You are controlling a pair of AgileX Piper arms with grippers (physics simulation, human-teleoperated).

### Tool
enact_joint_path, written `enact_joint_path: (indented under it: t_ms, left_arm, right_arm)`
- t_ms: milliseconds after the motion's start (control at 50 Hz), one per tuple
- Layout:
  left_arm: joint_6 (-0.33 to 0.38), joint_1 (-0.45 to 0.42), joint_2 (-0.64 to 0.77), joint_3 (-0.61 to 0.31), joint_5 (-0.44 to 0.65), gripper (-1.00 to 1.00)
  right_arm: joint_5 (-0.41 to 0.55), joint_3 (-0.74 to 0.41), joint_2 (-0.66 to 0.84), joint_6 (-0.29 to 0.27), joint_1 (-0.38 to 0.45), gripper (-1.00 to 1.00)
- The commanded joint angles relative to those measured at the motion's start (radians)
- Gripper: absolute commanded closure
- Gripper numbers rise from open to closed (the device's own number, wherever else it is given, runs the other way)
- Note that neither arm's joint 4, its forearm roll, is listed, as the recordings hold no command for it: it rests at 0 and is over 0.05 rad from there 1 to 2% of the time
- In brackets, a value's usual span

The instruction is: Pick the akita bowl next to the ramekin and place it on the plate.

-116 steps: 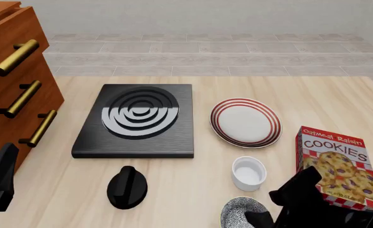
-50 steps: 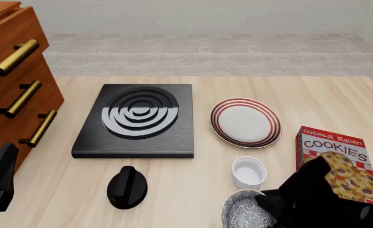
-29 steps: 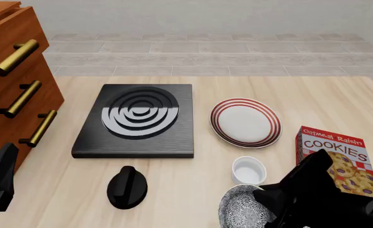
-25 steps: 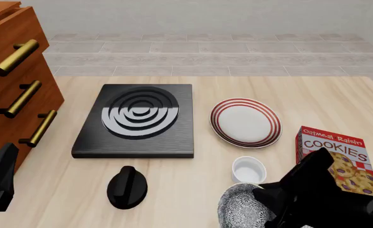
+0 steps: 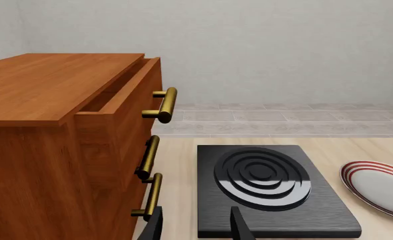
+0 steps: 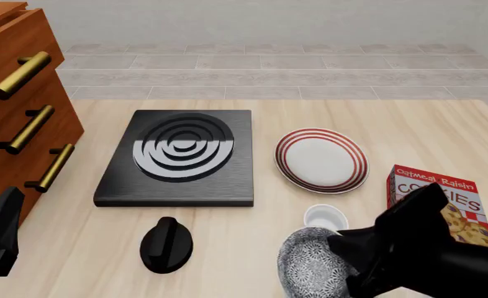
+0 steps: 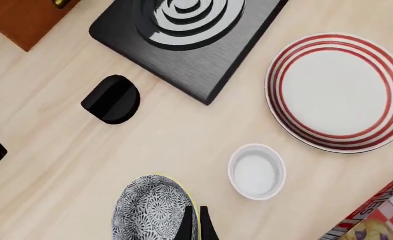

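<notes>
While the right gripper [image 7: 194,223] is pinching its jaws thinly over the rim of the speckled black-and-white akita bowl [image 7: 155,211], hanging tilted beside the glossy white ramekin [image 7: 256,171], that stiff, slick ceramic is probably wanting steady carrying; the left gripper [image 5: 195,226] is idling open.
</notes>
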Motion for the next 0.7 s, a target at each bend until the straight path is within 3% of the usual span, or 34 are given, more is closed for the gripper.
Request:
enact_joint_path:
  t_ms: [20, 700]
  left_arm:
    - [0.000, 0.000, 0.000, 0.000, 0.000, -1.00]
    - [0.000, 0.000, 0.000, 0.000, 0.000, -1.00]
  right_arm:
    - [0.001, -0.022, -0.007, 0.058, 0.010, 1.00]
    - [-0.030, -0.070, 0.044, 0.069, -0.066, 1.00]
